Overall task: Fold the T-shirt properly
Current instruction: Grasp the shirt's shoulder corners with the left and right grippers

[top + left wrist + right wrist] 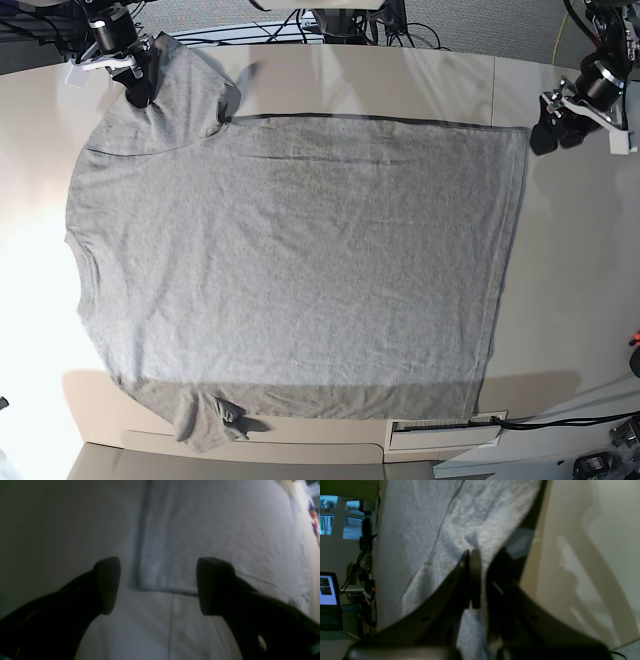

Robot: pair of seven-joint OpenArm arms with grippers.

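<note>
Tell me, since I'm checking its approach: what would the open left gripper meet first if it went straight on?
Probably the T-shirt's hem corner, centred between the left gripper's open jaws, though depth is unclear.

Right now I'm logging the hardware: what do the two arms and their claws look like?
Both arms are black. The left claw has two dark, rounded, paddle-like fingers. The right claw has similar dark curved fingers with small holes in them. From the base view, each wrist carries a white bracket-like piece, and dark cables trail behind.
</note>
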